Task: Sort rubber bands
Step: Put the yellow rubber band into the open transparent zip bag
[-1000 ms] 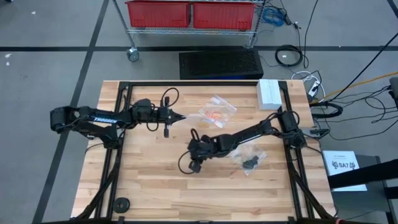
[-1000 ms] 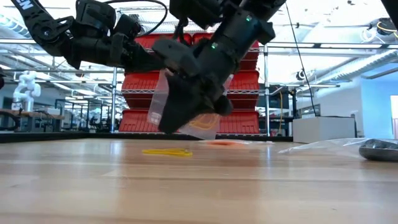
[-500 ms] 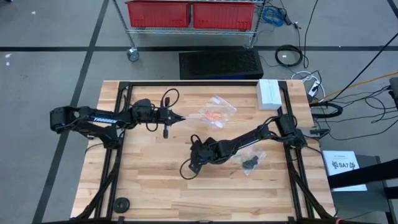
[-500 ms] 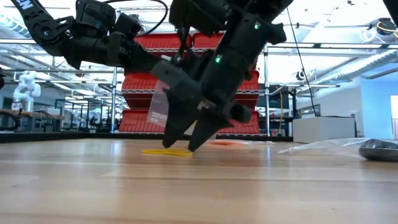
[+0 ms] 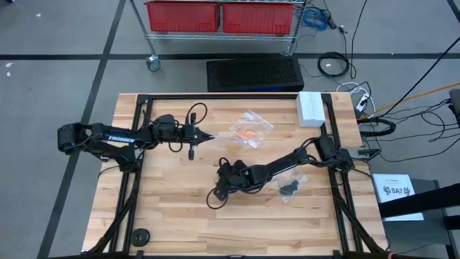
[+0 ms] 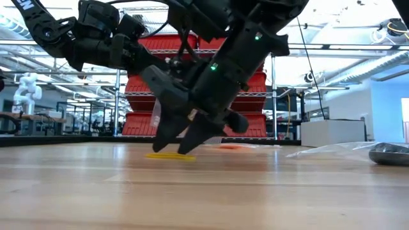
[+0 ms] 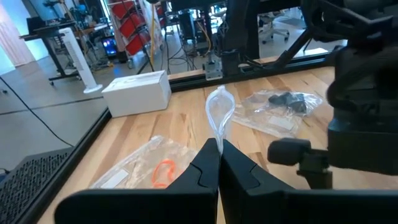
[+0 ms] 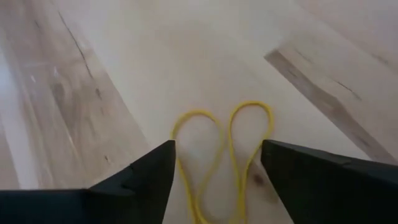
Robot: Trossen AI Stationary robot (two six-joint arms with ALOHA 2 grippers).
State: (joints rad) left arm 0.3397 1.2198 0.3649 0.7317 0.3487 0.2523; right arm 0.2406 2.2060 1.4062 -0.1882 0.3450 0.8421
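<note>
My right pincer, clenched a second ago, has spread wide and dropped to the table. Only its wrist camera shows the yellow rubber band lying looped between my fingers. My left pincer stays clenched on a clear bag.

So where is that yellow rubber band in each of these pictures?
High view: not visible; the right gripper covers that spot, below the table's middle.
Low view: yellow band lies flat on the table, under the open right gripper.
Left wrist view: not in it.
Right wrist view: band centred between the fingers.
Shared landmark: the right gripper.
</note>
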